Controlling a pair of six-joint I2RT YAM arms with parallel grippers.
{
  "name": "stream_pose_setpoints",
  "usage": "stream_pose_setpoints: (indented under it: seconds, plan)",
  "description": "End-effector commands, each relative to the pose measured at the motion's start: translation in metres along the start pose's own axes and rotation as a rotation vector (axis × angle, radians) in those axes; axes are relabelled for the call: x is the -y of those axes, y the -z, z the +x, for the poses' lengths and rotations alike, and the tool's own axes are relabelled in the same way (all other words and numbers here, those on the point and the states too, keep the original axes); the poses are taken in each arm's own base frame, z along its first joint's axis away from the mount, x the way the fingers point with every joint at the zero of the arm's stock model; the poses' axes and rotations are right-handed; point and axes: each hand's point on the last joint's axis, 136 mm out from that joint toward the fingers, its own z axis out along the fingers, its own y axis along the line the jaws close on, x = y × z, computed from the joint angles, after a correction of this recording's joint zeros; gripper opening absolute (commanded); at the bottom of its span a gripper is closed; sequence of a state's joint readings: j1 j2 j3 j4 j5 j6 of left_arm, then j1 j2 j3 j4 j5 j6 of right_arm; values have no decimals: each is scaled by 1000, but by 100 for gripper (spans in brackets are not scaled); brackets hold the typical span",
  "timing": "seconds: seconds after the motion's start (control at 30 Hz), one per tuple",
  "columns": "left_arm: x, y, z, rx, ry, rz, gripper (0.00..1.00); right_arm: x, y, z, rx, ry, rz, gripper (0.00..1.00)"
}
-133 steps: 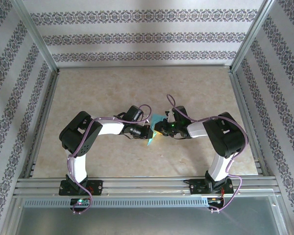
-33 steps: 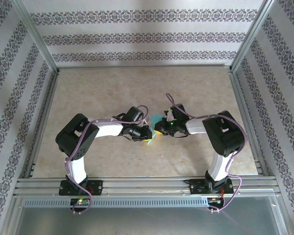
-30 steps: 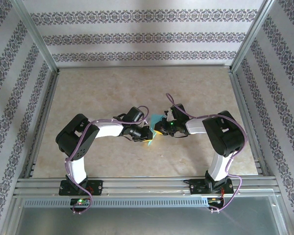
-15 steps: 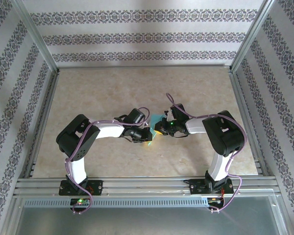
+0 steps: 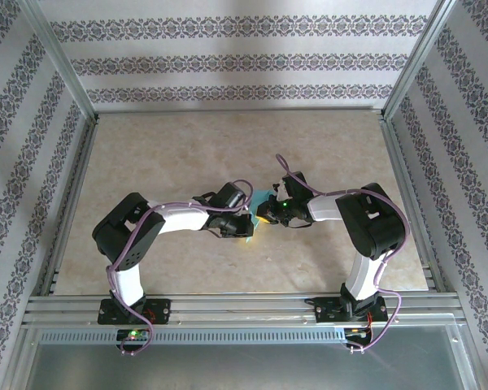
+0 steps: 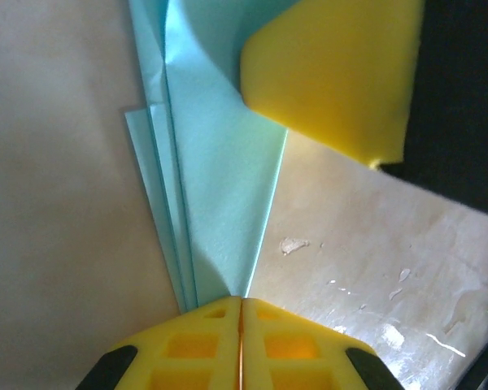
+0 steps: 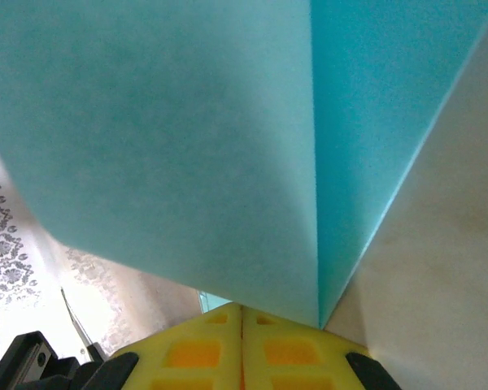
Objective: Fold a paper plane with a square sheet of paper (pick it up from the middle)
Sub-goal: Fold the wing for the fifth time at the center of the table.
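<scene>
The square sheet of paper point(image 5: 262, 198) is teal and folded into a narrow creased wedge, held up between both arms at mid-table. In the left wrist view its layered pointed end point(image 6: 220, 187) runs down into the seam of my left gripper point(image 6: 241, 305), whose yellow jaws are shut on it. One yellow pad of the right gripper point(image 6: 333, 73) grips the paper's wider far end. In the right wrist view the paper point(image 7: 187, 138) fans out large above my right gripper point(image 7: 241, 309), shut on its lower edge. From above, the left gripper point(image 5: 248, 230) and right gripper point(image 5: 263, 217) nearly meet.
The beige marbled tabletop point(image 5: 187, 154) is ringed by metal rails point(image 5: 228, 305) and patterned walls point(image 5: 228, 57). Small shiny smears point(image 6: 297, 244) mark the table under the paper. Both arms are bent inward, elbows out to the sides.
The left wrist has slid a little toward the near table edge, and about as much teal paper shows between the grippers from above. Both pairs of jaws have pressed slightly tighter.
</scene>
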State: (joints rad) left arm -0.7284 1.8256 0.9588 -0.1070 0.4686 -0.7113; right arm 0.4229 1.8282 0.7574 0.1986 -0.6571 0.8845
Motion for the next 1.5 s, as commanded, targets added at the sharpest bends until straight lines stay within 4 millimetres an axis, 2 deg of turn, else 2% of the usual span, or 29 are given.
stream_pose_setpoints:
  seconds: [0.0,0.17,0.27,0.33,0.5,0.57,0.63,0.77,0.9,1.17,1.33,1.47]
  plan:
    - [-36,4,65,-192,42,-151,8,72,-18,19,-13,-113,242,8]
    - [-34,12,73,-193,35,-147,8,74,-19,18,-12,-119,247,8]
    - [-28,15,71,-184,23,-142,8,74,-20,18,-14,-123,248,8]
    - [-20,24,59,-141,-3,-145,8,73,-19,18,-13,-122,247,8]
    - [8,54,17,24,-75,-123,9,73,-19,18,-12,-124,246,8]
    - [15,59,3,77,-77,-105,9,73,-19,18,-12,-126,246,8]
    - [21,56,-8,110,-66,-72,9,73,-19,18,-12,-128,244,8]
    - [34,37,-25,134,-30,8,8,70,-20,17,-12,-127,231,8]
    - [25,23,-31,138,-3,-13,5,67,-19,17,-13,-122,218,8]
    - [9,-1,-21,97,48,-18,3,55,-16,16,-12,-102,183,9]
    - [-13,-7,-6,59,71,-79,1,30,-7,7,14,-47,129,9]
    - [-21,-7,0,49,73,-97,0,4,3,0,38,23,74,9]
